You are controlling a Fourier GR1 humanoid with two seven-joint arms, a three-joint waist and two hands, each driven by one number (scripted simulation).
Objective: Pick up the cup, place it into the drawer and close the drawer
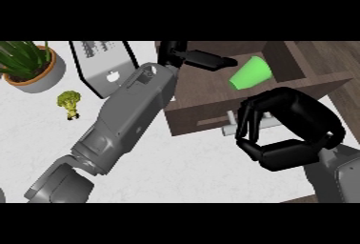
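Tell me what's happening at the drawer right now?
The green plastic cup lies tilted inside the open dark wooden drawer. The left hand reaches over it, fingers straight beside the cup, not curled round it. The right hand is curled but empty, over the pale grey drawer handle. The drawer is not yet closed.

The white stone counter (pixel 190 167) carries a leafy green plant in a round grey pot (pixel 28 64) at its far left; nearer, just right of the pot, lies a small yellow-green broccoli floret (pixel 68 102); behind and right of that sits a flat grey laptop (pixel 105 64); right of the laptop is the open dark brown wooden drawer (pixel 204 95); a green plastic cup (pixel 252 74) lies tilted in it, toward the back; the black left hand (pixel 200 58) is just left of the cup; the black right hand (pixel 288 128) is before the drawer's front, over its pale metal handle (pixel 231 127).
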